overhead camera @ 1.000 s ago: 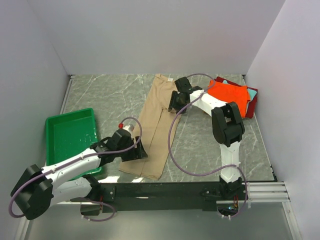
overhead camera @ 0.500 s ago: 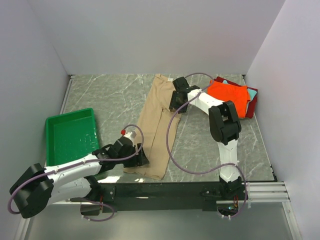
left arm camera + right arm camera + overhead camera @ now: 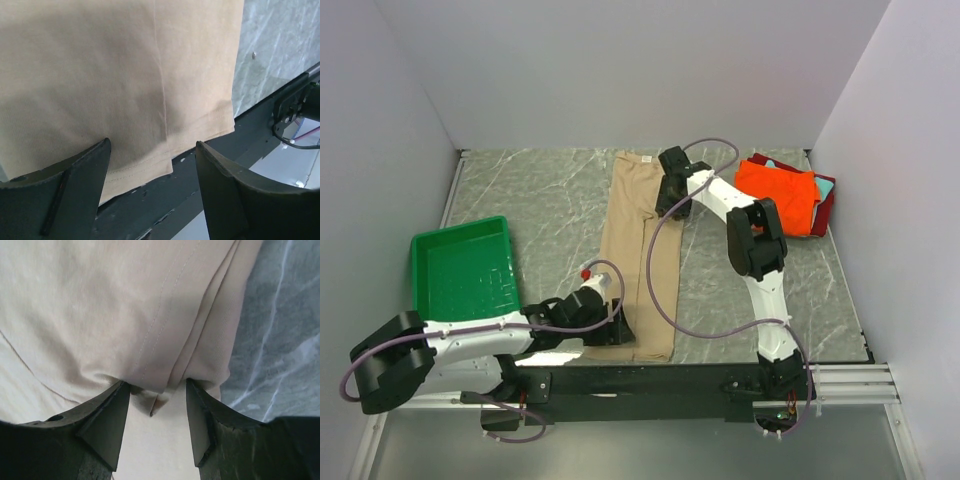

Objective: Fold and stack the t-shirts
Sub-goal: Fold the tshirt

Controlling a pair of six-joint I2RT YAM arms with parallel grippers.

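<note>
The tan t-shirt lies folded into a long narrow strip running from the back of the table to the front edge. My left gripper stands open at its near hem, which overhangs the black rail, with tan cloth and the rail showing between the fingers. At the far end my right gripper is open over the shirt's right edge, its fingertips touching a bunched sleeve fold. An orange t-shirt sits folded on dark red and teal ones at the back right.
A green plastic tray sits at the left. The black base rail runs along the near edge, just under the tan hem. White walls close in the left, back and right. A purple cable loops over the table beside the shirt.
The left gripper has swung toward the near right and the shirt's near end went with it. The right gripper shifted slightly. The tan strip now lies straight instead of slanted.
</note>
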